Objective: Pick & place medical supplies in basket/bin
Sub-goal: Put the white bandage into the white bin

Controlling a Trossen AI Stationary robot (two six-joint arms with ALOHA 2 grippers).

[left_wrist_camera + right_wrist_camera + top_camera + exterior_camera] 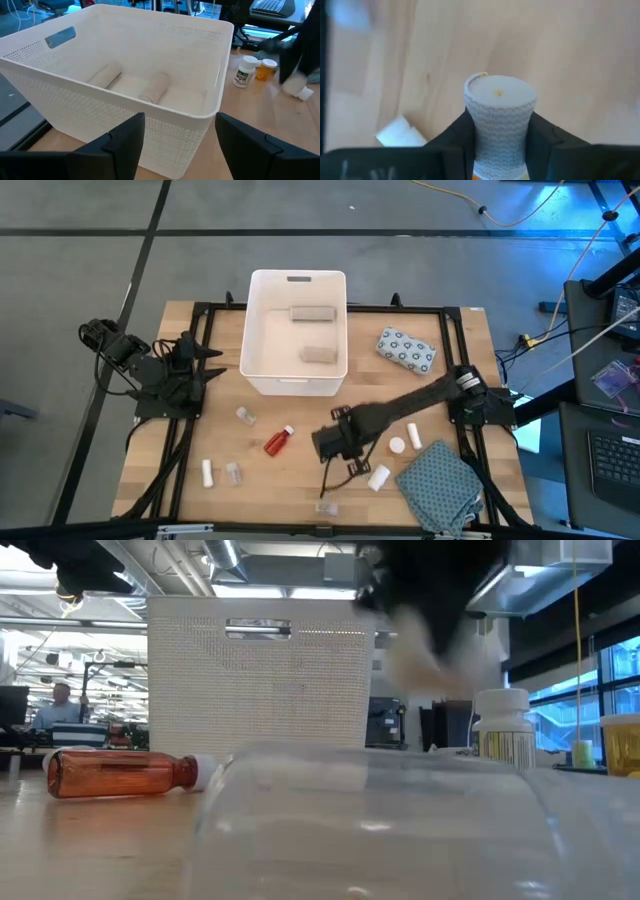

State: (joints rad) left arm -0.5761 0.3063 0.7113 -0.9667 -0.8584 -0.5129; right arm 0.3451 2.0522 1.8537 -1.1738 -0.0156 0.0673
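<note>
My right gripper [330, 442] hangs over the table's near middle, shut on a white ribbed gauze roll [499, 115]. It shows blurred at the top of the low view [430, 600]. The white bin [297, 330] stands on the table's far middle with two greyish rolls [312, 313] lying on its floor. My left gripper [177, 145] is open, just outside the bin's left wall [100, 115]. A red bottle [279, 440] lies on its side left of my right gripper. My right gripper pinches the gauze roll by its two sides [485, 140] between its two fingers [455, 140]. The fingers point down from above and lie across the roll. The roll's flat end [500, 92] sticks out from between the fingers, clear of the table.
A blue-dotted soft pack [407, 348] lies at the far right and a grey-teal cloth [440, 485] at the near right. White bottles [413, 436] lie beside the right arm. Clear vials [246, 415] and a white tube [207, 472] lie at the near left, another vial [380, 830] at the near edge.
</note>
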